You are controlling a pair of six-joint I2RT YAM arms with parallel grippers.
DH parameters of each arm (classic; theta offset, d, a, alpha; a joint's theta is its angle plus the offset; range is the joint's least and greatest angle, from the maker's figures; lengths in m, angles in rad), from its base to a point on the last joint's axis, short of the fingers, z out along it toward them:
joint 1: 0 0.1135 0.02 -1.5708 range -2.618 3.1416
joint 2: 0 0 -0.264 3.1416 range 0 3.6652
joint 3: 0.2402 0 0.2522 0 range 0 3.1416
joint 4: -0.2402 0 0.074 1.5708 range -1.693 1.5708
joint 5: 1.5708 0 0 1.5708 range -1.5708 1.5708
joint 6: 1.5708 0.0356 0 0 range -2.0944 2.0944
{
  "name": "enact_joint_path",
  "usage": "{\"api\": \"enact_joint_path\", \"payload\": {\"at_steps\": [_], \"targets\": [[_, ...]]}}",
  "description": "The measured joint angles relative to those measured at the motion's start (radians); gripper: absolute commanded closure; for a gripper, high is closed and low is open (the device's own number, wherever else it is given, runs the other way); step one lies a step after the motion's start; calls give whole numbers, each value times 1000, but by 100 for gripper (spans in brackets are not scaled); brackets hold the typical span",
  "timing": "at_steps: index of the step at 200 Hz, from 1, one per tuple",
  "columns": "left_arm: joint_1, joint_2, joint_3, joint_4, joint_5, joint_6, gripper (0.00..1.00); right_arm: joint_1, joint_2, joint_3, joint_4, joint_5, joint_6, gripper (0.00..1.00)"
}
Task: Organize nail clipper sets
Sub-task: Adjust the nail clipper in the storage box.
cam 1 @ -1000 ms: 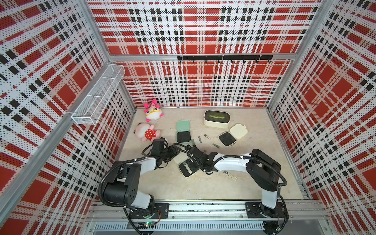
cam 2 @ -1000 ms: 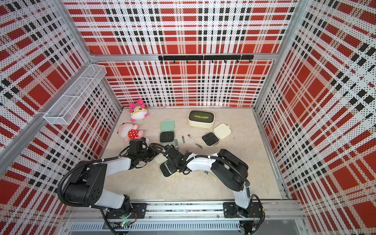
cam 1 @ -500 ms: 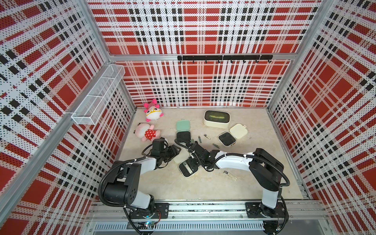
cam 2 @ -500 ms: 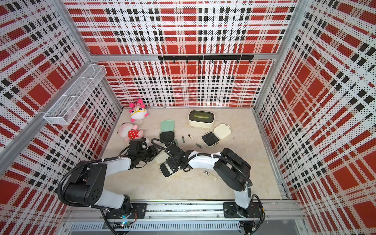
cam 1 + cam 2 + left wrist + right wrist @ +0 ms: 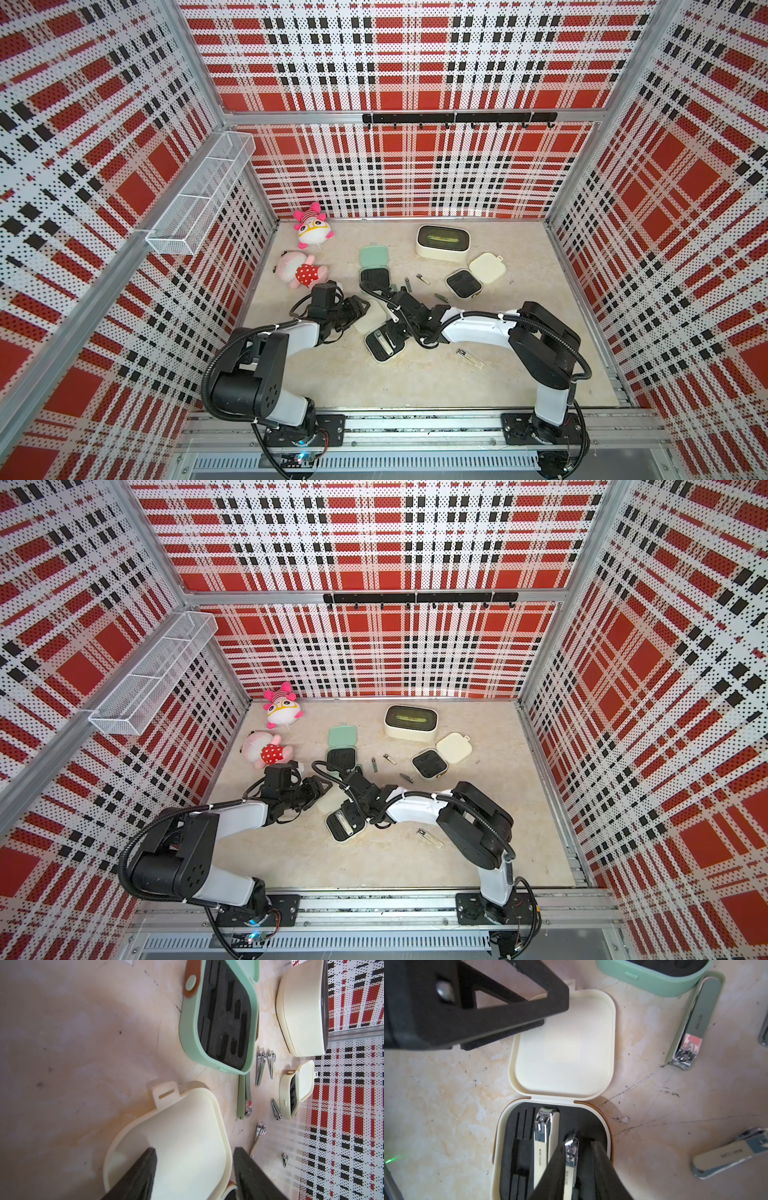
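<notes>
Shifting only slightly, the right arm (image 5: pixel 478 330) has eased its wrist in over the near cream case (image 5: pixel 497 1153), which lies open mid-table between both arms. The left arm (image 5: pixel 291 334) reaches the case's lid (image 5: pixel 562 1047). There the left gripper (image 5: pixel 195 1149) stands spread, one finger inside the lid and one just outside its rim.

Down in the black tray, one clipper (image 5: pixel 545 1138) sits seated. Beside it the right gripper (image 5: pixel 578 1145) straddles a second clipper (image 5: pixel 570 1160), jaws narrow. Pinching or merely flanking, I cannot tell.

Trouble ahead, I'd say: that second clipper looks tilted, not sunk in its slot. A lift could drag it out, or a sideways nudge could skid the light case.

Otherwise the left arm, mint case (image 5: pixel 375 270), far cream case (image 5: pixel 464 284) and loose clipper (image 5: pixel 470 358) lie as they did.
</notes>
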Motion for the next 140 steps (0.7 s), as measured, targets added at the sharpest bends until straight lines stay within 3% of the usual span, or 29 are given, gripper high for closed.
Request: {"api": "enact_joint_path", "payload": {"at_steps": [140], "targets": [[-3,2,0,3,1,0,36,-5,0,-48,43,-48,18,77]]}}
